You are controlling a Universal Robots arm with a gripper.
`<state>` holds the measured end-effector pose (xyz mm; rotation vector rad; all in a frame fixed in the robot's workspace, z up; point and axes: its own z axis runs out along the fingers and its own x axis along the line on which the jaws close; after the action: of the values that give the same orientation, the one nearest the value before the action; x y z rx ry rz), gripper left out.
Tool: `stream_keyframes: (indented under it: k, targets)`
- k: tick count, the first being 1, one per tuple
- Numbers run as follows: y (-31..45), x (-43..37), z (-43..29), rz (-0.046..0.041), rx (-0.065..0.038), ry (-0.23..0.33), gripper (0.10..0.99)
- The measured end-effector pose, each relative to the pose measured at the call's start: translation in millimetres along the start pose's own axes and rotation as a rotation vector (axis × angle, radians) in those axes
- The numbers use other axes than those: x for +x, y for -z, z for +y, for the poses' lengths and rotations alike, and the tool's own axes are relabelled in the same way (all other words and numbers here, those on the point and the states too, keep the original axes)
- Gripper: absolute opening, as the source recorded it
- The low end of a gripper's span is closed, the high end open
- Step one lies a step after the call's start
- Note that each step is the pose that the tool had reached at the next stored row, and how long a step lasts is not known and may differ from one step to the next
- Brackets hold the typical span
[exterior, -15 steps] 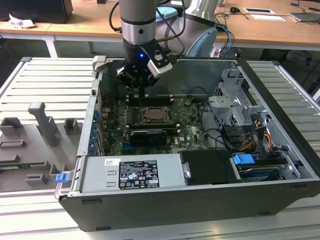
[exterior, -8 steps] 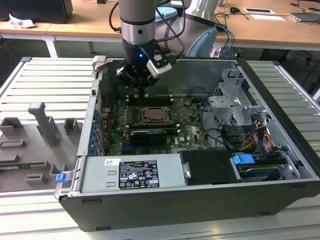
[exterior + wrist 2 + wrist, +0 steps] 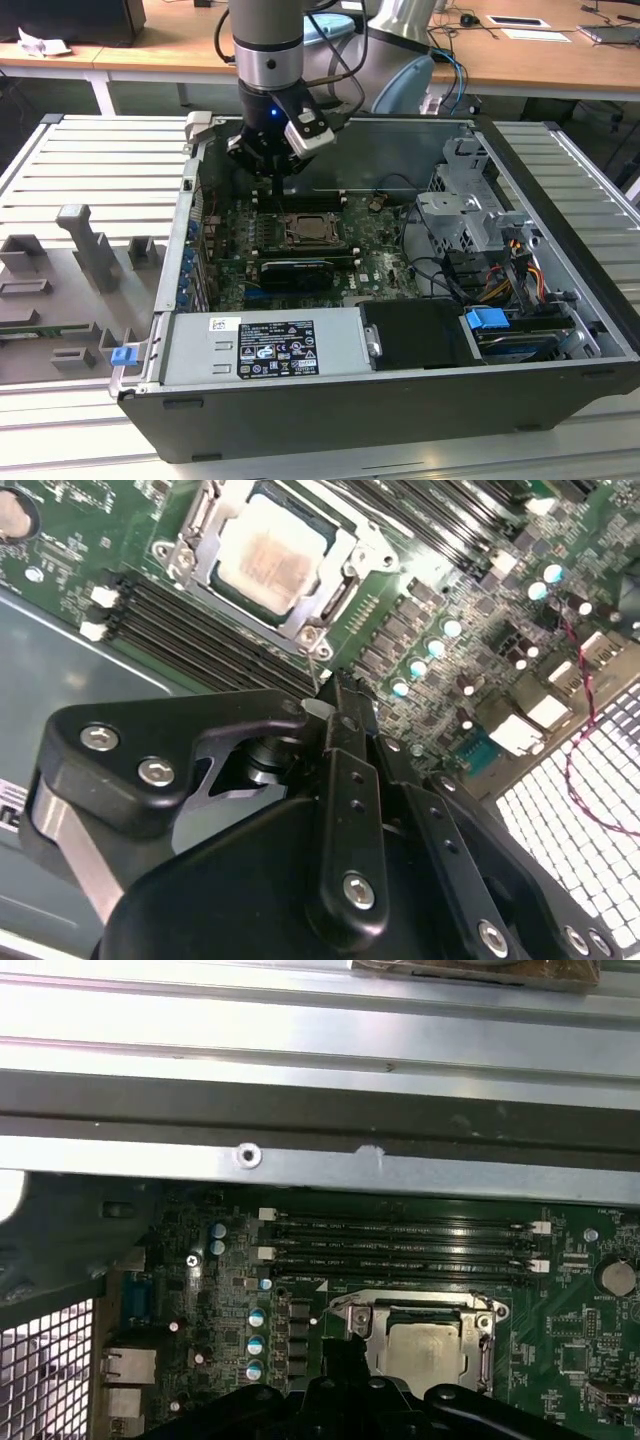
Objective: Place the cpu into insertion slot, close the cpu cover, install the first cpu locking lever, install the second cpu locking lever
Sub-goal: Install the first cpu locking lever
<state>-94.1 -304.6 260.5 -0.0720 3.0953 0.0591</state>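
Grey ribbed table (image 3: 80,160) carries an open PC case (image 3: 400,410); wooden desks behind. Cpu (image 3: 272,558) sits in insertion slot (image 3: 318,232) on green board. Cpu cover (image 3: 262,618) lies flat around it, chip face visible thru window. Hand (image 3: 335,698) hovers just beside socket corner, near memory slots (image 3: 400,1245). Fingers drawn together. Thin wire lever (image 3: 317,670) ends at tips; can't tell if pinched.

Light wooden desks (image 3: 150,55) across the back, papers (image 3: 535,32) and cables (image 3: 468,20) on top. Grey ribbed metal worktable (image 3: 100,150) in front, with grey moulded fixtures (image 3: 90,250) at the exterior view's left.
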Motion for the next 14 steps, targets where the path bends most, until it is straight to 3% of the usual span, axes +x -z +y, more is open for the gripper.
stream_keyframes:
  k: [14]
  targets:
    - [0.8,19.1,0.9,0.0,0.0,0.0,0.106]
